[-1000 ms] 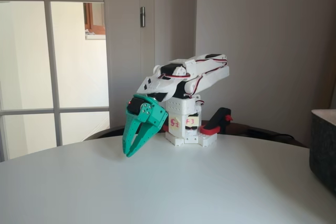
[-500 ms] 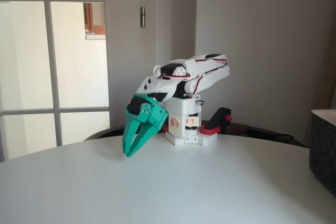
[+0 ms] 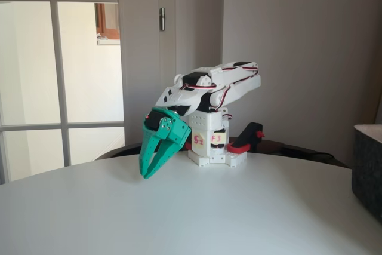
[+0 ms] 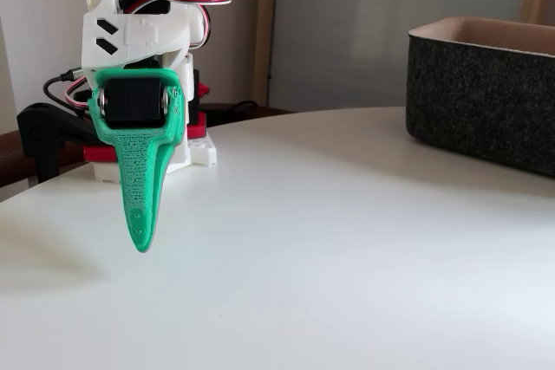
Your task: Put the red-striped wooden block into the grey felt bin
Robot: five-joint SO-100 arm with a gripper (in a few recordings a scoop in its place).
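White, round and bare, the broad desk (image 3: 197, 213) carries the whole scene. Next in size, the dark charcoal-grey felt bin with its paler rim (image 4: 486, 93) stands at about three o'clock in both fixed views, well apart from the arm. The white five-joint arm (image 3: 209, 88) sits folded over its base near twelve o'clock. Its green two-finger pincer (image 3: 147, 173) hangs tip-down just above the desk, fingers closed and holding nothing. The red-striped wooden block cannot be made out anywhere on the desk, and the bin's inside is hidden. By my reading, the task has not started: finding, grasping, carrying and dropping the block all remain.
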